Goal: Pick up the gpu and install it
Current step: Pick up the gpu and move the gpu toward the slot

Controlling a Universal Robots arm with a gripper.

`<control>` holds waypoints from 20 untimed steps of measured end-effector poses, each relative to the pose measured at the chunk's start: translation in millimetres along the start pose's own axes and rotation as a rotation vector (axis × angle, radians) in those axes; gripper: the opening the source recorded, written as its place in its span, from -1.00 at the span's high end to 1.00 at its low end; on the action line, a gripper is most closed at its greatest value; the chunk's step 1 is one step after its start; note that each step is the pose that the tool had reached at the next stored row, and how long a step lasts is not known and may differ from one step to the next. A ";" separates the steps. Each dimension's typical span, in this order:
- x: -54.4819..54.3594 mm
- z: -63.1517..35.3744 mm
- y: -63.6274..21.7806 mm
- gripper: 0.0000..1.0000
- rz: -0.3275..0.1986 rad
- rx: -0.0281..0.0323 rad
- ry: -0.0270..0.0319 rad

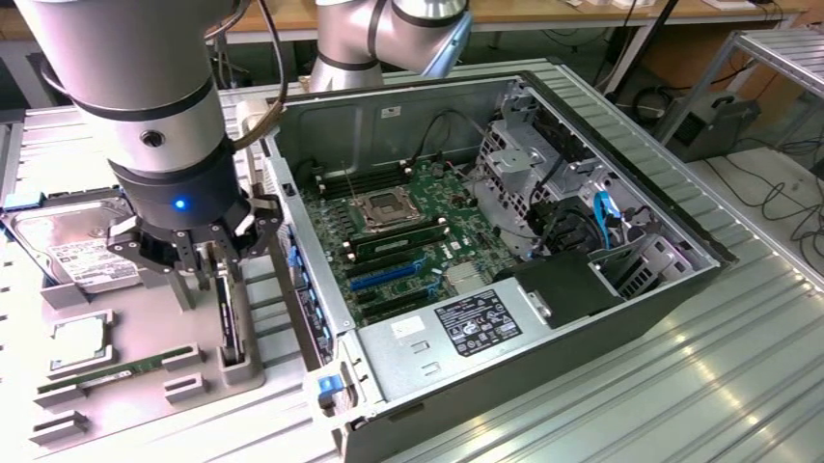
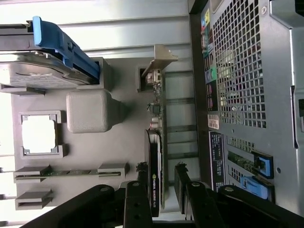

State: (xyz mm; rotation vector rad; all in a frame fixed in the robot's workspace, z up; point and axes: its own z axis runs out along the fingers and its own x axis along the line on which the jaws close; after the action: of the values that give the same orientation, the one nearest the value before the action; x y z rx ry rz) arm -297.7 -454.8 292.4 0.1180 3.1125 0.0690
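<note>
The gpu [image 1: 230,328] stands on its long edge in a slot of the grey tray [image 1: 142,333], at about nine o'clock from the open computer case [image 1: 373,121] in the exterior view. The wrist view looks down on its top edge [image 2: 156,156], with the silver end bracket [image 2: 159,59] at the far end.

The gripper [image 2: 162,187] is released. Its jaws stand wide, one on each side of the gpu near the end away from the bracket, and nothing is held. The finger [image 2: 183,187] on the case side shows a clear gap; the other sits much closer to the fan face.

The likely trouble is a lopsided close. The nearer finger would meet the gpu first and push it sideways in its slot, or press on the fan shroud rather than on firm board. A grip this far towards one end could also let the bracket end sag or bind in the tray on lifting.

The hard drive [image 1: 77,246] lies at ten o'clock from the gpu and the memory stick [image 1: 110,371] at eight o'clock, both apart from the jaws. The case wall at three o'clock is close, so a tilted gpu could clip it.
</note>
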 end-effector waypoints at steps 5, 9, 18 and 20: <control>0.4 4.7 0.0 0.28 0.000 0.0000 0.0000; 0.7 7.9 0.0 0.28 0.000 0.0000 0.0000; 1.2 16.3 1.4 0.28 0.000 0.0000 0.0000; 1.3 18.2 2.4 0.28 0.000 0.0001 0.0000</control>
State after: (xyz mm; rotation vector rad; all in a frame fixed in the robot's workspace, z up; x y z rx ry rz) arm -298.3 -451.5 274.3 0.1181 3.1125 0.0689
